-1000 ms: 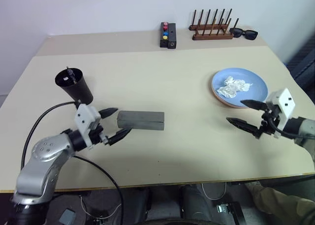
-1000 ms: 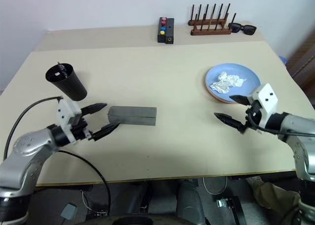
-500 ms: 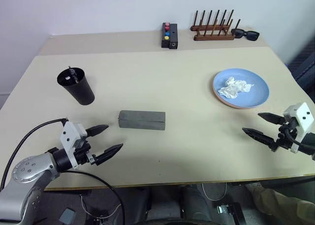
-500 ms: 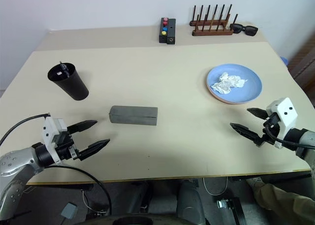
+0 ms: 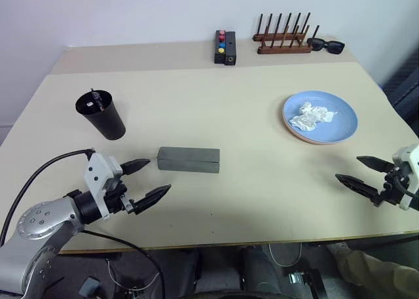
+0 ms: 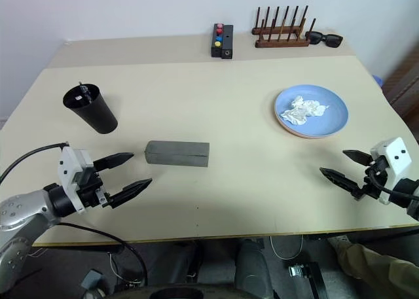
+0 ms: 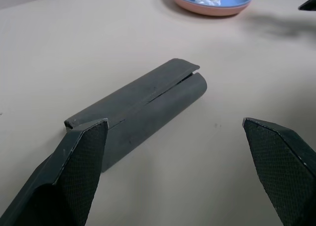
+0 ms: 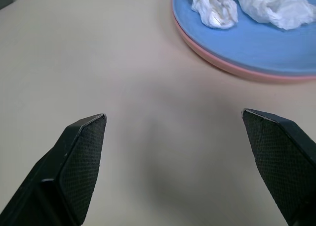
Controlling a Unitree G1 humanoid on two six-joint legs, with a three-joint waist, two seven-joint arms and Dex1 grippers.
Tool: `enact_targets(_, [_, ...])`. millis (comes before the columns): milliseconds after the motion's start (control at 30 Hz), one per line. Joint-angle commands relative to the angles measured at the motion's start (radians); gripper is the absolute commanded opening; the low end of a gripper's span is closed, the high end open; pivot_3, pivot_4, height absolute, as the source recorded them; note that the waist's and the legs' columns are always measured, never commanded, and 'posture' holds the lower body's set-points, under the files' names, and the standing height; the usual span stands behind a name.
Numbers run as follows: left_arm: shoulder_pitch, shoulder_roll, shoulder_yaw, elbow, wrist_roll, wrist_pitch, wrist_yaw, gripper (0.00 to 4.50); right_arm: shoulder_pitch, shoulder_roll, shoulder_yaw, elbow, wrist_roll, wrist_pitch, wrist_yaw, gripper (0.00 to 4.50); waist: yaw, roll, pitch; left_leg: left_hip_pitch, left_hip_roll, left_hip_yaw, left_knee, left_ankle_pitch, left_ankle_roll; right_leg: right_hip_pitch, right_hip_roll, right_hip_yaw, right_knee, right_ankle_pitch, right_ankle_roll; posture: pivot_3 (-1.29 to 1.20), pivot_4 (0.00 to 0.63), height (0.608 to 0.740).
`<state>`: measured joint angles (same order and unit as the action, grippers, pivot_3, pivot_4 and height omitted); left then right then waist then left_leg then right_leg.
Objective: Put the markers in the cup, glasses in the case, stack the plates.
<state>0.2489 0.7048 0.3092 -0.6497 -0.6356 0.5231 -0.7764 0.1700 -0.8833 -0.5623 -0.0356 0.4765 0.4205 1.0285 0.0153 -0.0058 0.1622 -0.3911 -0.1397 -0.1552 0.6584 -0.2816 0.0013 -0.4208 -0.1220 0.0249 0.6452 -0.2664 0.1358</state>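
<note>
Both arms have drawn back toward the near edge of the table (image 5: 249, 155) since a second ago. The left gripper (image 5: 152, 179), then straddling the left end of the case (image 5: 188, 159), now hangs just short of it, fingers spread wide and empty; the upper fingertip (image 5: 143, 162) sits close to the case's left end without touching. The right gripper (image 5: 361, 172), which was beside the plates' near rim, has pulled away to the right and toward the near edge, and now hovers well apart from them, fingers also spread and holding nothing. The things themselves have not moved. The case lies shut, lengthwise across the table in front of the left arm; the left wrist view shows its lid seam closed. The cup (image 5: 101, 114) stands upright behind and to the left of the case, with a marker (image 5: 95, 98) poking up inside it. The blue plate (image 5: 340, 125) sits stacked on the pink plate (image 8: 237, 70), whose rim shows beneath it, with crumpled tissue (image 5: 311, 115) on top. At the far edge are the button box (image 5: 224, 47), the wooden rack (image 5: 283, 36) and the sunglasses (image 5: 326, 46).
</note>
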Motion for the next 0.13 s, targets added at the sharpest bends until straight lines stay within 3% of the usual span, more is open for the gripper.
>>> enact_targets(33, [-0.002,0.007,0.026,-0.019,-0.014,-0.009,0.000,4.50,0.002,-0.010,-0.044,-0.041,0.023,-0.003,-0.003,4.48,0.000,0.000,0.000,0.000,0.000,0.000,0.000,0.000,0.000,0.000,0.000,0.000,0.000,0.000,0.000,0.00,0.150,0.740])
enact_targets(133, [0.008,0.007,0.016,0.004,0.007,-0.036,-0.016,4.50,-0.024,-0.003,-0.018,-0.059,0.029,0.004,-0.021,4.48,0.000,0.000,0.000,0.000,0.000,0.000,0.000,0.000,0.000,0.000,0.000,0.000,0.000,0.000,0.000,0.00,0.150,0.740])
